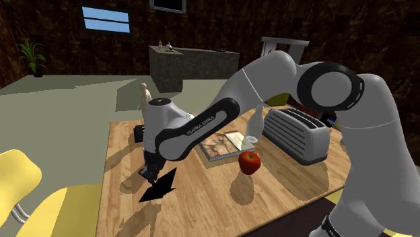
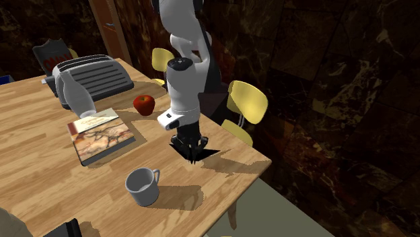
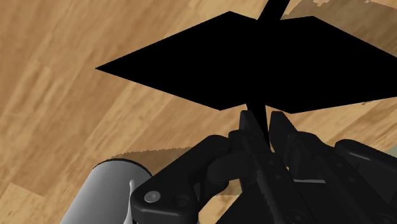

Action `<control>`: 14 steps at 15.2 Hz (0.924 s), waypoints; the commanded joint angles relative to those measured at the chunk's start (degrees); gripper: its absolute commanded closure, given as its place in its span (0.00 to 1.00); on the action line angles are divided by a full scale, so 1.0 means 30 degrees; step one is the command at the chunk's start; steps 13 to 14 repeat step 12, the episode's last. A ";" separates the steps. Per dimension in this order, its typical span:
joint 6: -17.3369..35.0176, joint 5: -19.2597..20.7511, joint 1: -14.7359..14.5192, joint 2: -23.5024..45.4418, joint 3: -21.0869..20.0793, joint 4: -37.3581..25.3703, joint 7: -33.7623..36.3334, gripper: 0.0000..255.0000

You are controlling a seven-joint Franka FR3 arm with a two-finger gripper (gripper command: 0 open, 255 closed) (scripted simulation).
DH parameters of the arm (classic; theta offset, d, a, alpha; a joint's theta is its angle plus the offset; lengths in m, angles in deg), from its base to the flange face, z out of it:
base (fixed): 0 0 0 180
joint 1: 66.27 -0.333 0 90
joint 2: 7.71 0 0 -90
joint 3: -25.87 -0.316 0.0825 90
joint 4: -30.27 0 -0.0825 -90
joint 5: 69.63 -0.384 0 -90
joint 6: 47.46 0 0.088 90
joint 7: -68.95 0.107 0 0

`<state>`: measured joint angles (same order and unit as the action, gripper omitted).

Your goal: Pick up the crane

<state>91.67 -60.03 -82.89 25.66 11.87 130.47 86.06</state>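
The crane [image 3: 254, 63] is a flat black shape with sharp, pointy wings. It looks like folded paper, so I think it is very light and thin. It would bend or crush if I squeezed hard, and it could slip out if I moved fast. The wide wings are a bad place to hold because they would flop. The thin part that sticks up in the middle is the best place.

My tool [image 3: 264, 121] is right there. Its two fingers are pinched close together with that thin black strip between them, so I think I have hold of it.

The crane sits low on the wood table [image 1: 283, 195], near the edge by the yellow chair [image 2: 248, 101]. I cannot tell if it touches the wood. I should lift slowly and straight up.

The mug [image 2: 141, 186] is near. The book [image 1: 219, 145] and the red apple [image 1: 250, 161] are a bit further off. The toaster [image 1: 296, 134] is well apart.
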 commanded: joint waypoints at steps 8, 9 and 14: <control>-0.1677 -0.0438 0.0199 -0.1394 -0.0319 -0.0302 -0.0229 1.00; -0.1871 -0.0485 0.0219 -0.1533 -0.0349 -0.0360 -0.0257 1.00; -0.2097 -0.0540 0.0241 -0.1691 -0.0383 -0.0432 -0.0288 1.00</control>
